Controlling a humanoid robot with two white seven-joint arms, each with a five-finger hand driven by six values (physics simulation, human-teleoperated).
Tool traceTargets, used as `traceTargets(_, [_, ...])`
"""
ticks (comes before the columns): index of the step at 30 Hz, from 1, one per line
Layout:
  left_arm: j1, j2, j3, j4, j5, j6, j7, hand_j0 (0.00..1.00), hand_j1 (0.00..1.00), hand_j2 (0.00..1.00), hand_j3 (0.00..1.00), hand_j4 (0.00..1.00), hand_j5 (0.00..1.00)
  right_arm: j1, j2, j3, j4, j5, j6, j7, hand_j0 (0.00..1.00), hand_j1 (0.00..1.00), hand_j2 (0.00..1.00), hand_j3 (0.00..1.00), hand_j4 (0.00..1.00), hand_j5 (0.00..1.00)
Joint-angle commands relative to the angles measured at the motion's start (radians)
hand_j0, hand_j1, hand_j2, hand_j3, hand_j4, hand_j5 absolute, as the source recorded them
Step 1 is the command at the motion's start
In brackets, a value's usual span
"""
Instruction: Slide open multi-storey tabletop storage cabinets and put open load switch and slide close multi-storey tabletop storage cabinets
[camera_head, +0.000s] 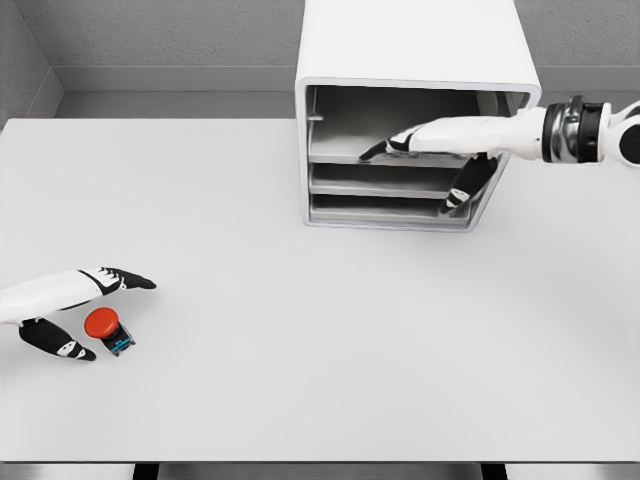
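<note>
Head view: left robot hand (62, 310) spread open around red load switch (105, 328) on worktop (300, 340), not gripping. Right robot hand (440, 160) open, fingers reaching into cabinet (415, 60) front.

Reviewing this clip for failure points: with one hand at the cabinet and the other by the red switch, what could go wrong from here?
1. The left hand brackets the red switch with open fingers; closing off-centre could knock the small part away across the table.
2. The right hand reaches across the cabinet front; its thumb hangs near the lower shelves and could snag or shove the cabinet.
</note>
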Motion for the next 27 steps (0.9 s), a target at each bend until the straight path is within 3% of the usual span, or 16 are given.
traceTargets(1, [0.000,0.002,0.001,-0.001,0.007,0.002,0.000,1.00,1.00,1.00,1.00,1.00,1.00,0.000,0.006,0.003,0.040,-0.006,0.001,0.000,1.00,1.00,1.00,1.00,1.00,1.00])
traceTargets(12, [0.009,0.010,0.001,-0.027,0.007,0.002,0.002,1.00,1.00,1.00,1.00,1.00,1.00,-0.026,0.018,0.022,0.029,-0.032,-0.001,0.000,1.00,1.00,1.00,1.00,1.00,1.00])
traceTargets(17, [0.012,0.008,0.001,-0.042,0.007,0.002,0.002,1.00,1.00,1.00,1.00,1.00,1.00,-0.028,0.000,0.020,-0.066,-0.038,-0.002,0.000,1.00,1.00,1.00,1.00,1.00,1.00])
traceTargets(22, [0.012,0.010,0.001,-0.038,0.007,0.002,0.002,0.99,0.99,0.99,0.99,0.99,0.99,-0.028,-0.005,0.020,-0.075,-0.038,-0.004,0.000,1.00,1.00,1.00,1.00,1.00,1.00])
traceTargets(26, [0.012,0.010,0.001,-0.033,0.000,0.002,0.000,0.57,0.57,0.57,0.57,0.57,0.57,-0.026,0.004,0.020,-0.038,-0.047,0.006,0.000,1.00,1.00,1.00,1.00,1.00,1.00])
traceTargets(27, [0.012,0.010,0.001,-0.030,-0.005,0.002,0.000,0.55,0.55,0.55,0.55,0.55,0.55,-0.025,0.004,0.022,-0.029,-0.047,0.006,0.000,1.00,1.00,1.00,1.00,1.00,1.00])
